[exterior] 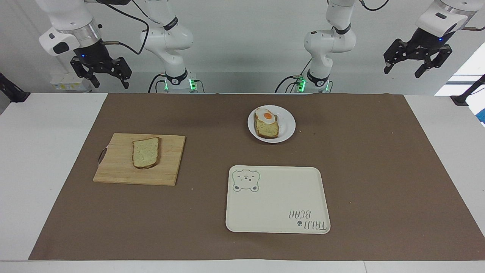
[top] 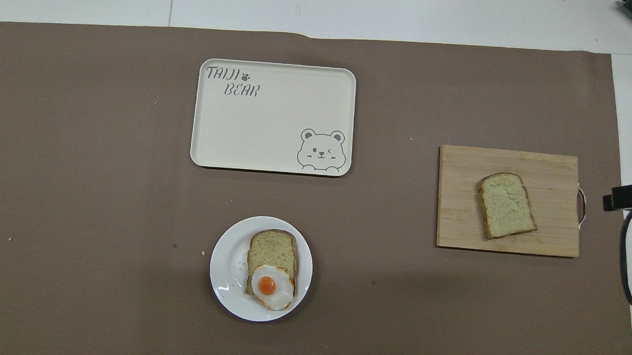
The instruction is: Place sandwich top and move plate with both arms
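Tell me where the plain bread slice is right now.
The sandwich top lies flat on the wooden cutting board, toward the right arm's end of the table, farther from the robots than the plate.

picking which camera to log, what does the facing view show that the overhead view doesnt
Only the facing view clearly shows both arms: the left gripper and right gripper, both open and raised at the table's ends, holding nothing.

The overhead view catches only part of the right gripper, beside the board.

Both show the bread on the board, the plate with egg toast, and the tray farther out.
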Robot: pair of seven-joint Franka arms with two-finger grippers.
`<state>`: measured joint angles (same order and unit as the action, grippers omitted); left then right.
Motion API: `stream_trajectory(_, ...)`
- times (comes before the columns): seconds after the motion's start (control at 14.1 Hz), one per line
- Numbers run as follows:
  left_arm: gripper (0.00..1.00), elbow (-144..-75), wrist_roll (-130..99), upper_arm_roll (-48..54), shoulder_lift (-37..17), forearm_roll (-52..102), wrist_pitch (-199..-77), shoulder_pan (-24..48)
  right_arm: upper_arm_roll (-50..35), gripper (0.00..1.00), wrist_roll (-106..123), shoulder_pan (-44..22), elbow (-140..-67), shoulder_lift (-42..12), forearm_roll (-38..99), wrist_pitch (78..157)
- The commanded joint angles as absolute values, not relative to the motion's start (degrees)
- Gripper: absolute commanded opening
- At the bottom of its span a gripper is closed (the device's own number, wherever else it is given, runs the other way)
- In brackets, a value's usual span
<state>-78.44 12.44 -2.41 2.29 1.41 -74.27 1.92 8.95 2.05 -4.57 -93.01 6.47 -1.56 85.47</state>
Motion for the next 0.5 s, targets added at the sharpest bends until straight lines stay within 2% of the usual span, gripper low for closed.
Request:
stream_trajectory(0.0, 1.0, -80.3, 12.0, -2.5, 3.7, 0.8, -75.0, 2.1, 8.8, 1.0, 2.0, -4.0, -95.0, 7.9, -1.7, 86.0)
stream_trajectory(0.43, 1.0, -80.3, 12.0, -2.5, 3.8, 0.8, -75.0, 2.1, 8.9, 1.0, 6.6, -3.3, -99.9, 8.2, -0.7, 91.7)
